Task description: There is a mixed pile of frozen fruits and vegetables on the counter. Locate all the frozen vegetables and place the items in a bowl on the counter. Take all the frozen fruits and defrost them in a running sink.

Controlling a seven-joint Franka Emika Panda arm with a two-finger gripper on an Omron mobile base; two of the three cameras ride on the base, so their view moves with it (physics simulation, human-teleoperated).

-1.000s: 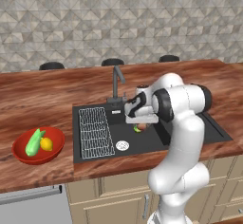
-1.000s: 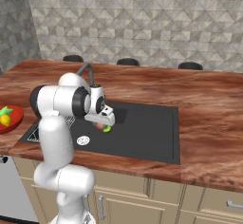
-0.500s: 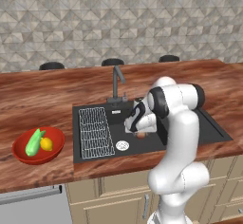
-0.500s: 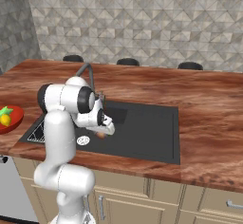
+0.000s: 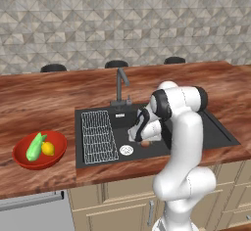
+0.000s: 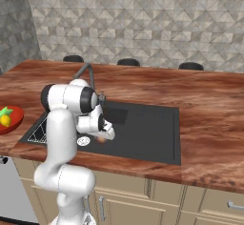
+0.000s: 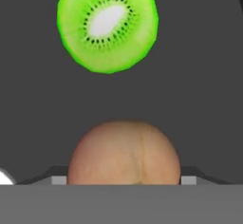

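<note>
**Claw low in sink, brown fruit right at its tips**

Landmark = the sink [image 5: 215, 132], black basin set in the reddish wood worktop [image 5: 54, 98].

- Arm bent down into the sink; claw [image 5: 143, 141] sits low over the basin floor, just right of the round silver drain [image 5: 126, 150]. In the right base view the claw [image 6: 102, 137] is likewise next to the drain [image 6: 83, 141], near the sink's front left.
- Reddish-brown fruit [image 7: 124, 153] in the hand view sits at the bottom centre, right up against the claw end. It shows as a small brownish spot at the claw tip in the left base view [image 5: 145, 144] and the right base view [image 6: 101, 140].
- Claw state: cannot tell. Fingertips aren't distinguishable, and the fruit hides the gap. Can't say if it's pinching the fruit or just over it.
- Green fruit [image 7: 107, 23]: a cut kiwi face, white core with dark seeds, lying on the dark sink floor beyond the brown one, apart from it.
- Wire grid rack [image 5: 97, 136] fills the sink's left part, left of the drain.
- Faucet [image 5: 120, 85] stands at the sink's back edge, spout pointing over the basin.
- Red bowl [image 5: 22, 157] on the worktop well left of the sink, holding the light green elongated piece [image 5: 34, 147] and the yellow piece [image 5: 48, 149], touching side by side.
</note>
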